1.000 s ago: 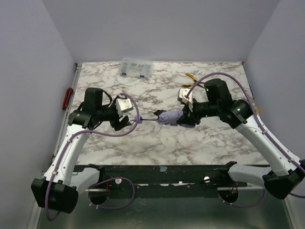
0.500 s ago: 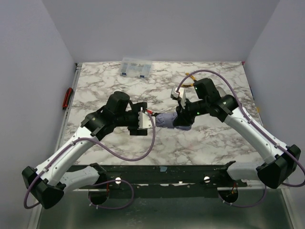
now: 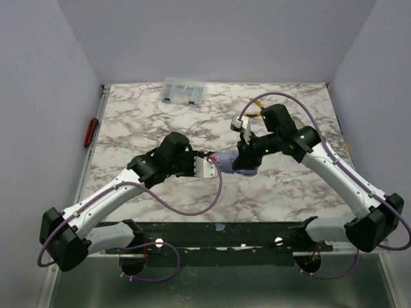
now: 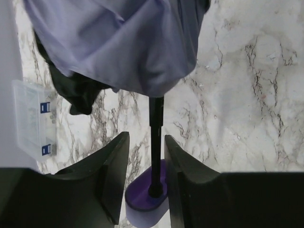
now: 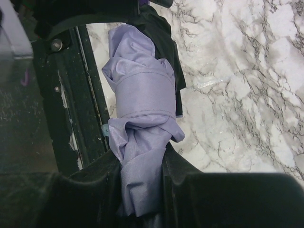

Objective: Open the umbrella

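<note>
Our left gripper [image 4: 146, 137] has swung in from the left to the umbrella [image 3: 226, 160] over the middle of the table [image 3: 289, 192], fingers [image 4: 114, 161] straddling its black shaft [image 4: 156, 118] by the handle [image 4: 145, 204], though we cannot tell if they pinch, while our right gripper [image 5: 141, 156] stays clamped on the still-strapped canopy [image 5: 142, 95], so opening waits.

- Centre — pale lavender folded fabric umbrella [image 3: 227, 160], lying between the left gripper [image 3: 214, 163] and the right gripper [image 3: 246, 162].
- Far edge — clear plastic compartment box [image 3: 184, 91] on the grey-veined white marble tabletop [image 3: 289, 192].
</note>
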`<action>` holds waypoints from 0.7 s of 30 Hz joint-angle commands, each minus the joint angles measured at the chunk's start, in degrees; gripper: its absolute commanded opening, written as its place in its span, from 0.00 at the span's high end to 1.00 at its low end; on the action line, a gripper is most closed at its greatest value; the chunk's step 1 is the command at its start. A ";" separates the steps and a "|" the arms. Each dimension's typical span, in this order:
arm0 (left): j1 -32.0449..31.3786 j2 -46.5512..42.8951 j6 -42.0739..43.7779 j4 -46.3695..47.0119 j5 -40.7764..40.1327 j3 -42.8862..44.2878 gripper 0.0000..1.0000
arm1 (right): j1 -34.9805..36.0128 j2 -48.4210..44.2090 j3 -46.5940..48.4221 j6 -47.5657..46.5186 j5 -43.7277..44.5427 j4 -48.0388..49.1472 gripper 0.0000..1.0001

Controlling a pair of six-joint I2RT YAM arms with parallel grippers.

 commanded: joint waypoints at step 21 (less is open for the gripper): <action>19.68 -5.73 14.44 -1.70 -4.46 -12.81 0.82 | -4.24 -2.17 3.31 -14.50 1.30 -15.22 0.99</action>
